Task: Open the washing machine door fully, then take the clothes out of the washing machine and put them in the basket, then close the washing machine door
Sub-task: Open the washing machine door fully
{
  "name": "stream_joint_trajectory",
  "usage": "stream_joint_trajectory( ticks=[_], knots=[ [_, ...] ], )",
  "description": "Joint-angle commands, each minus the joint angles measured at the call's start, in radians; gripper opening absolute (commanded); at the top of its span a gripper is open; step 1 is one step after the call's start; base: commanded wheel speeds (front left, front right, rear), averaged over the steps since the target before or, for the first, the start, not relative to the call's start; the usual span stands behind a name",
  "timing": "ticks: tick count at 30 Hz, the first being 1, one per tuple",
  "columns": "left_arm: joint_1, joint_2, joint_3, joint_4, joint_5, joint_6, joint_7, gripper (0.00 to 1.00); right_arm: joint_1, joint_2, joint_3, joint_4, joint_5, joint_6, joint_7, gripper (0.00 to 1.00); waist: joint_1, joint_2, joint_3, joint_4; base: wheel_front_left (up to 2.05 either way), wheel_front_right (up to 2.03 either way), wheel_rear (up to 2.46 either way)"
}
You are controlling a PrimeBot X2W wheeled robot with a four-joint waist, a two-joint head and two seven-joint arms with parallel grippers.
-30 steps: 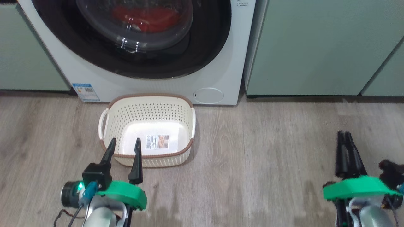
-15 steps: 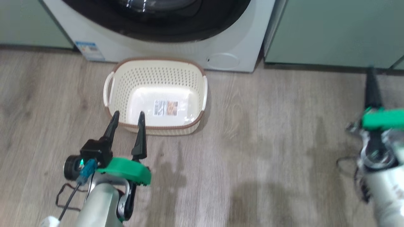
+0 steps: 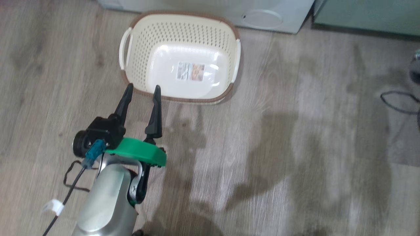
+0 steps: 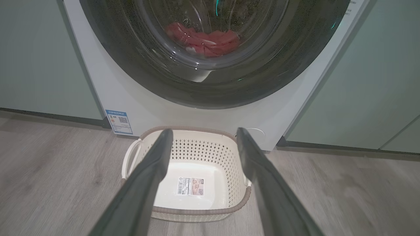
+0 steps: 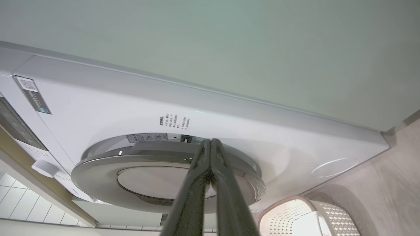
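Washing machine door point(image 4: 215, 67) reads as ajar: its black rim stands a little off the white front of the washing machine point(image 4: 108, 91), and the clothes point(image 4: 203, 38), a red heap with a little white, lie low behind the glass. We judge the step in hand to be the first one, opening that door. Right gripper point(image 5: 210, 142) has its two fingers pressed together with nothing between them, tips aimed at the gap between the door's edge and the machine front, on the side toward the pale green cabinet point(image 5: 229, 49); whether they touch the rim we cannot tell. To do it well we would work a fingertip behind that edge rather than on the glossy face, where it would likely slip, then pull outward along the door's arc and carry it right round, not stop at a crack. Left gripper point(image 3: 143, 87) hangs over the wood-look floor point(image 3: 295, 147), fingers spread wide and empty, tips by the near rim of the basket point(image 3: 183, 31). Basket is empty but for a label sticker point(image 3: 191, 71) on its floor, and sits close before the machine, below the door and near the small round hatch point(image 3: 262, 14); we judge the door should swing above it, though clearance is hard to read.
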Motion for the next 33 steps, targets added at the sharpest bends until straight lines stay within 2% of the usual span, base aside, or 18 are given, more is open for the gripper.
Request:
stream_joint_trajectory(
  ticks=[1,7,15,25,33],
  knots=[
    [-0.028,0.012,0.023,-0.035,-0.006,0.009,-0.007,1.00,-0.030,-0.017,0.002,-0.021,0.009,-0.001,0.023,0.00,-0.0001,0.0000,0.043,0.024,0.00,0.00,0.00],
    [-0.066,0.012,-0.009,-0.047,-0.029,0.018,-0.007,1.00,-0.180,-0.017,0.007,0.042,0.013,-0.001,0.151,0.00,-0.0001,0.0000,0.107,0.049,0.00,0.00,0.00],
    [-0.093,0.012,-0.043,-0.072,-0.055,0.036,-0.007,1.00,-0.345,-0.008,0.027,0.110,-0.005,-0.001,0.262,0.00,-0.0001,0.0000,0.174,0.083,0.00,0.00,0.00],
    [-0.123,0.012,-0.061,-0.093,-0.069,0.048,-0.007,1.00,-0.504,0.013,0.053,0.181,-0.026,-0.001,0.361,0.00,-0.0001,0.0000,0.241,0.104,0.00,0.00,0.00],
    [-0.140,0.012,-0.076,-0.103,-0.083,0.055,-0.007,1.00,-0.579,0.038,0.078,0.210,-0.056,-0.001,0.385,0.00,-0.0001,0.0000,0.267,0.121,0.00,0.00,0.00]
  ],
)
